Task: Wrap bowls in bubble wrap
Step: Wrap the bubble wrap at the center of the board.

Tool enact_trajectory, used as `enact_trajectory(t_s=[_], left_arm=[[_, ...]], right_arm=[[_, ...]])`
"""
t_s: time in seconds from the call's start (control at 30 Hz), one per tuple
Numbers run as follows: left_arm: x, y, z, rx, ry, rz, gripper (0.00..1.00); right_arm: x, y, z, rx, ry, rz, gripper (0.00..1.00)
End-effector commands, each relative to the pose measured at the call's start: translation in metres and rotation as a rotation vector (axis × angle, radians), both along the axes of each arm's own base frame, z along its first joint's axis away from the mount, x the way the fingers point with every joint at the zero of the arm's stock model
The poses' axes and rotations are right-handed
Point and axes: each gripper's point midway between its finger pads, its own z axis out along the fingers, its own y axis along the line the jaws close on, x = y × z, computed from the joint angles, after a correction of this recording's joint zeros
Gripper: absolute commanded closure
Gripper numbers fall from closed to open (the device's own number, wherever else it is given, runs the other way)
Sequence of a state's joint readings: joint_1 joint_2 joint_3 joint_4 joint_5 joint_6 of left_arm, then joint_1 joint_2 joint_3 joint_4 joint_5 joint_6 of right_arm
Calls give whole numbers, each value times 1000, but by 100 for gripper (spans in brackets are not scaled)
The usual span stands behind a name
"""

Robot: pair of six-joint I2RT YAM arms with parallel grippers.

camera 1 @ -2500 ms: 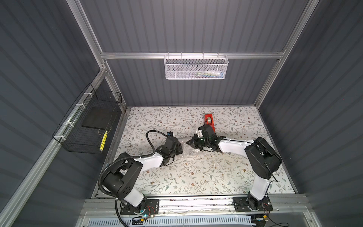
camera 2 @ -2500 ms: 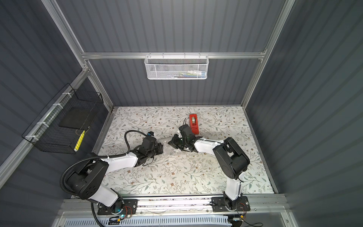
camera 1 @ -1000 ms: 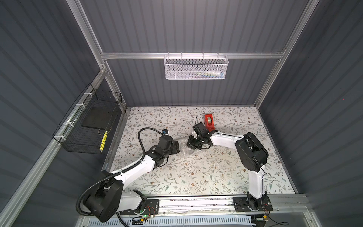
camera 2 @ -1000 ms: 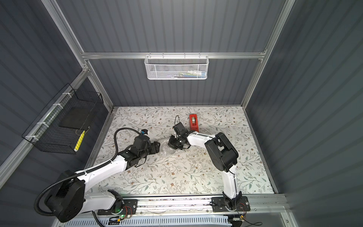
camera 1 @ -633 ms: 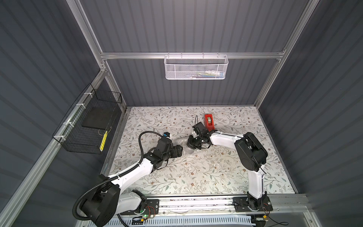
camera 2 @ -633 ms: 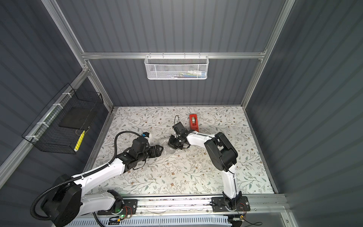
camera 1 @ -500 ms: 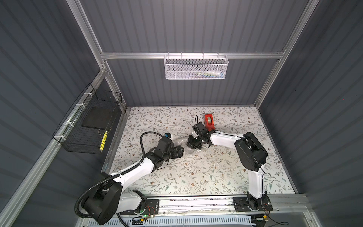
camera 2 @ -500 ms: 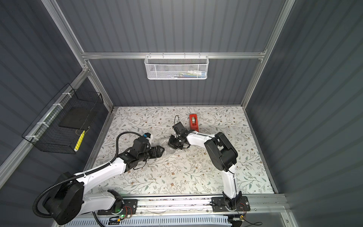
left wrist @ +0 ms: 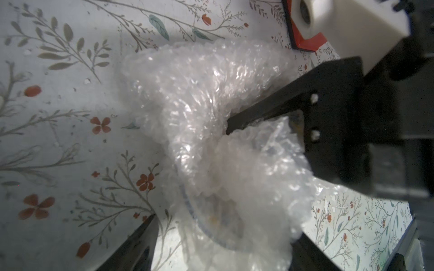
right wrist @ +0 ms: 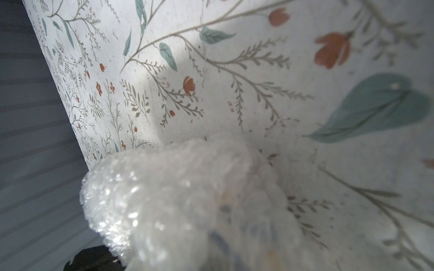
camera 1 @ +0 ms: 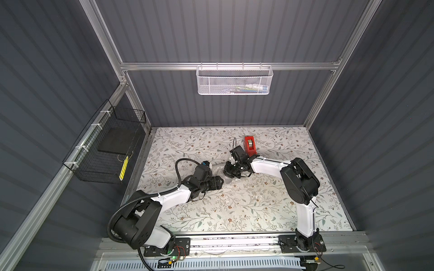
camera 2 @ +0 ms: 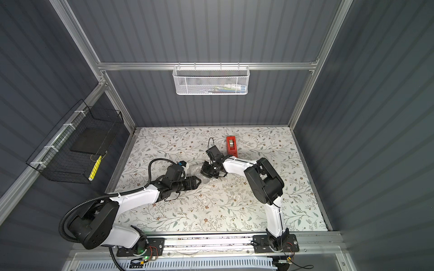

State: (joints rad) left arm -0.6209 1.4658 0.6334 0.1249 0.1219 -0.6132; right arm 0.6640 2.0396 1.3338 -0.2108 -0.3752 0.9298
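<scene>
One wrapped bowl (left wrist: 215,219) (bubble wrap (left wrist: 199,93) pinched by right fingers (left wrist: 249,116)).

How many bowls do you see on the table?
1: the bowl is inside the bubble wrap near the middle of the table; its blue rim shows through. The wrap could hide another.

Table (camera 1: 234,211) front free (dispenser (camera 1: 250,145) behind right gripper (camera 1: 231,172)).

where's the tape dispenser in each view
In a top view: tape dispenser at the far middle of the table, just beyond the bubble wrap.
In a top view: same spot.
Left wrist: only a red corner, past the wrap, partly behind a white block.
Right wrist: not in it.
Shared landmark: the bubble wrap, in all four.
</scene>
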Motion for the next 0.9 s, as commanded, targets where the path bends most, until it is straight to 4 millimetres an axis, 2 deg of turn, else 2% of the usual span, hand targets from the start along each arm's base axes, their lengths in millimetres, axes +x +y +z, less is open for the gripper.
enact_trajectory(t_s=[0.0, 0.13, 0.23, 0.5, 0.63, 0.87], left_arm=[[11, -10, 12, -30, -38, -9, 22], [19, 4, 8, 0, -41, 44, 25], [25, 11, 15, -41, -50, 71, 27], [13, -3, 42, -158, -68, -3, 23], [9, -8, 35, -172, -37, -27, 22], [2, -2, 18, -126, 7, -28, 22]], right_arm=[[-7, -27, -44, -151, 57, -33, 100], [-7, -28, -43, -146, 56, -40, 100], [-7, -27, -43, -145, 56, -38, 100], [-5, -28, -43, -151, 54, -42, 100], [-4, -28, -43, -149, 54, -47, 100], [-4, -28, -43, -146, 55, -48, 100]])
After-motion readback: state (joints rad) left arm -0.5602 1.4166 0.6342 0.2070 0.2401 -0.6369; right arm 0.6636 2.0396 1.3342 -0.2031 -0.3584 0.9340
